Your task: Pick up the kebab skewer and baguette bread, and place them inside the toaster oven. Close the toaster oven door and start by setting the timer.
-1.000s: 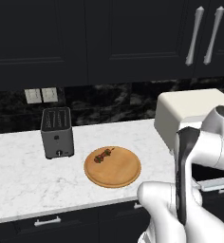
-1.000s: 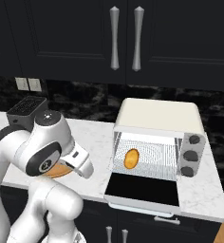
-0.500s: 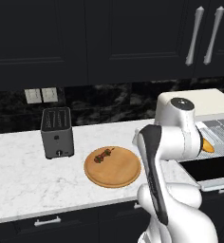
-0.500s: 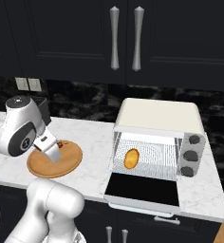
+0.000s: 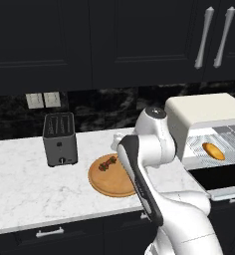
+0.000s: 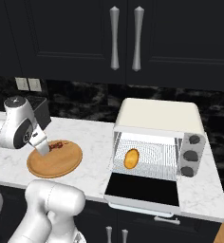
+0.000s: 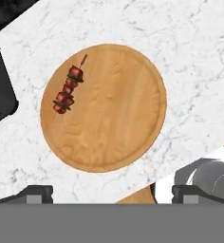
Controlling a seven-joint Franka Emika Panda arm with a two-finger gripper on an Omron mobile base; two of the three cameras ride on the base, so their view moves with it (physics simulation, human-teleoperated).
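The kebab skewer (image 7: 68, 90) lies near the edge of a round wooden board (image 7: 114, 123), seen from straight above in the hand view. My gripper (image 7: 113, 192) hovers over the board, open, its fingertips (image 7: 36, 192) wide apart with nothing between them. From the right base view the gripper (image 6: 42, 146) hangs above the skewer (image 6: 56, 146). The baguette bread (image 6: 131, 159) rests on the wire rack inside the toaster oven (image 6: 156, 116). The toaster oven door (image 6: 142, 191) lies folded down flat. The left base view also shows the skewer (image 5: 107, 163), the baguette (image 5: 213, 151) and the oven (image 5: 204, 110).
A dark grey slot toaster (image 5: 59, 138) stands on the white marble counter (image 5: 25, 184) left of the board (image 5: 114, 183). Black cabinets hang above. Three knobs (image 6: 192, 148) sit on the oven's right side.
The arm has swung left from the toaster oven to above the wooden board. The baguette stays on the oven rack and the gripper stays open.
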